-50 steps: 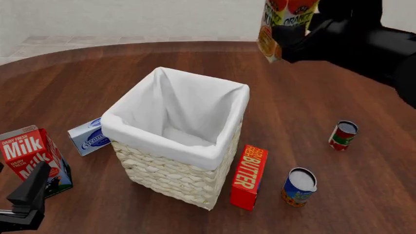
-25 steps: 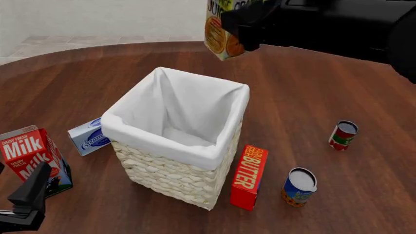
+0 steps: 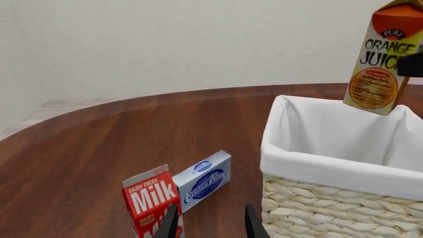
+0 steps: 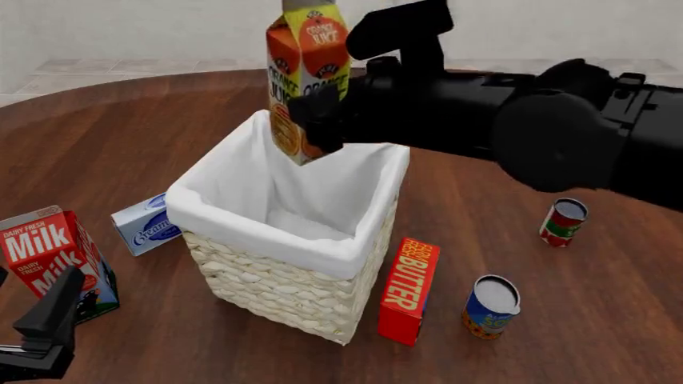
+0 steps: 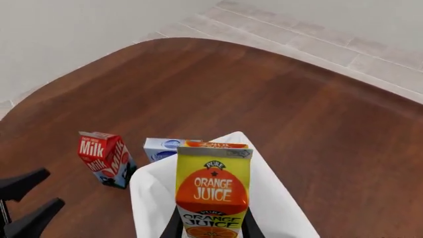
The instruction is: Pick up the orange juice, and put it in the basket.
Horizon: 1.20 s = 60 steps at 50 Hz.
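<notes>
The juice [image 4: 303,76], a gable-top carton in orange and yellow with a red panel and fruit picture, is hanging upright over the far rim of the basket [image 4: 280,292], clear of it. The right gripper [image 4: 325,120] is clamping its jaws on the carton's lower half. The basket is showing woven cream wicker under a smooth white cloth liner. The left gripper [image 3: 209,224] is hovering low beside the milk [image 4: 48,260], jaws standing apart.

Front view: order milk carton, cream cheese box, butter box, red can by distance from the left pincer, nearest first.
From the left pincer at the near left corner:
1. Milk carton, right beside it.
2. Cream cheese box, left of the basket.
3. Butter box, right of the basket.
4. Red can, far right.
</notes>
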### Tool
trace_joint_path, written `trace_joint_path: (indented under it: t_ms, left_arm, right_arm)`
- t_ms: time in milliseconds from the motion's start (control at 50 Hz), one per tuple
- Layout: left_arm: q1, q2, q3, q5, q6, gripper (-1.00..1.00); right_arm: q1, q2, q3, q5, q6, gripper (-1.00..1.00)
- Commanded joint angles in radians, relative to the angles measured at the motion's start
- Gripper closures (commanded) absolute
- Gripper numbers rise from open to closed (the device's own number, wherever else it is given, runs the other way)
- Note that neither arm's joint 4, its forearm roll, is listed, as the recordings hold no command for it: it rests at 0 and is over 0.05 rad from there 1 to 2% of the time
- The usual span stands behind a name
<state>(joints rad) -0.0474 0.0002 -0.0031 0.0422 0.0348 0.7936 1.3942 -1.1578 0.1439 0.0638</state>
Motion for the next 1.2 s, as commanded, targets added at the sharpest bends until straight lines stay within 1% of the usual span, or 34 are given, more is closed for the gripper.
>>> trace_joint_path:
  t_ms: [20,160,280,300,420,480,660,860,900,1000,1020,1200]
  left_arm:
    - [0.0,0.0,0.001,-0.001,-0.001,-1.0]
    - [-0.001,0.0,0.001,-0.001,-0.002,-1.0]
    - [-0.001,0.0,0.001,-0.001,-0.003,-1.0]
    - [-0.001,0.0,-0.007,0.007,-0.003,-1.0]
    - [-0.002,0.0,-0.005,0.005,-0.002,-1.0]
    - [-0.002,0.0,-0.002,0.002,-0.002,-1.0]
    - [-0.004,0.0,0.0,-0.001,-0.002,-1.0]
    - [-0.005,0.0,-0.01,0.01,-0.001,-1.0]
    - [-0.006,0.0,-0.006,0.006,-0.001,-1.0]
    - [-0.007,0.0,-0.004,0.005,0.0,-1.0]
    - [-0.007,0.0,-0.004,0.004,0.001,-1.0]
    - [-0.008,0.0,-0.01,0.009,0.001,-1.0]
  right_arm:
    - [0.012,0.057,-0.001,-0.031,0.034,1.0]
    - [0.009,0.088,0.002,-0.044,0.036,1.0]
    - [-0.003,0.122,-0.007,-0.048,0.023,1.0]
    - [-0.004,0.125,-0.003,-0.059,0.036,1.0]
    - [-0.007,0.152,-0.004,-0.067,0.035,1.0]
    - [-0.005,0.162,-0.003,-0.066,0.025,1.0]
    - [0.018,0.155,0.033,-0.083,0.025,1.0]
    - [0.016,0.158,0.044,-0.086,0.011,1.0]
    - [0.019,0.164,0.046,-0.082,0.001,1.0]
    - [0.017,0.162,0.055,-0.092,0.005,1.0]
    - [0.015,0.163,0.055,-0.092,0.002,-1.0]
    - [0.018,0.164,0.071,-0.103,0.001,-1.0]
